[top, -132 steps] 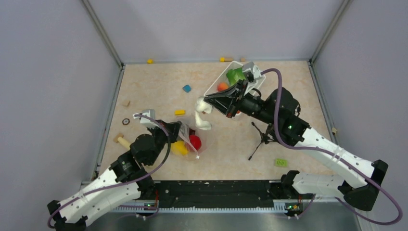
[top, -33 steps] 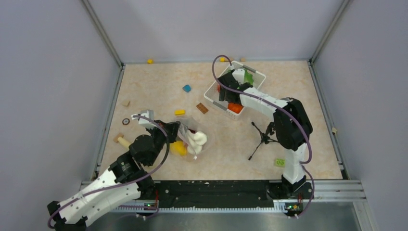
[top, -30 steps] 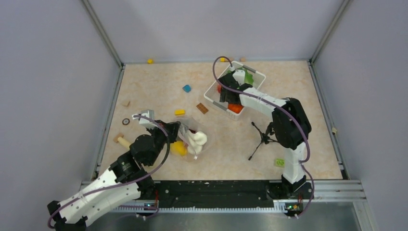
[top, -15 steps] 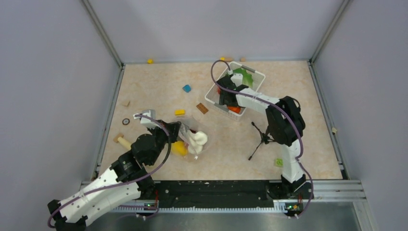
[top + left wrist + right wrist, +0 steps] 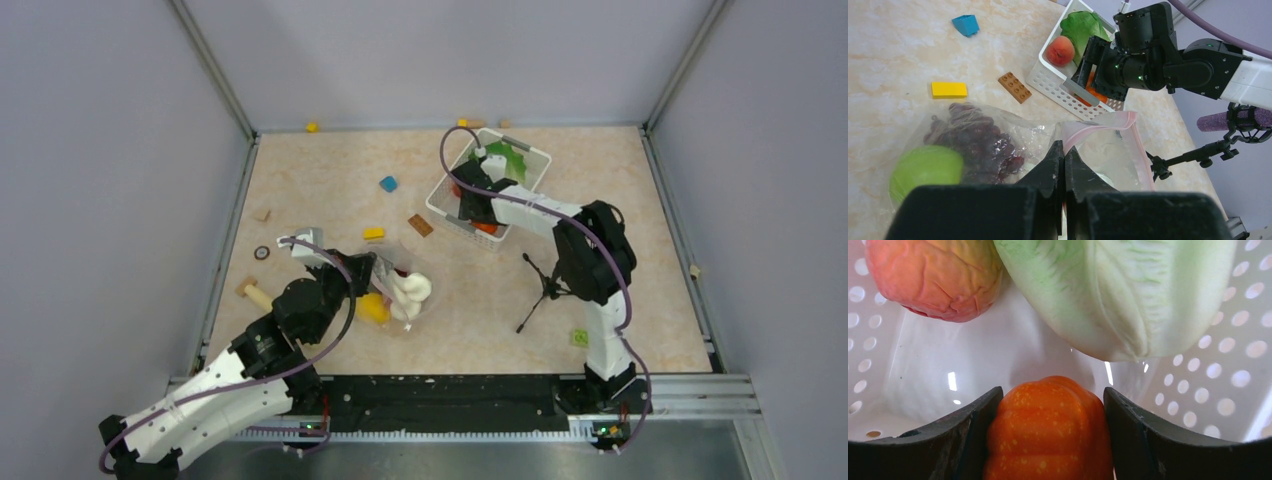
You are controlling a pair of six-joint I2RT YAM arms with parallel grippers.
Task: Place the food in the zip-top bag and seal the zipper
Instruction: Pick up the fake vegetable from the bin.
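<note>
Orange pumpkin (image 5: 1048, 425), peach (image 5: 933, 277), lettuce (image 5: 1128, 295): one each

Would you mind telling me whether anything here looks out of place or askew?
Scattered over the table lie a brown brick beside the white basket, and a yellow block and a blue block farther left. The basket sits askew.

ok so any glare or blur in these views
Right wrist: very close, glare streaks on the white basket floor. Left wrist: own fingers blurred in the foreground, sheen on the zip-top bag. Top external: even light, soft shadows.
</note>
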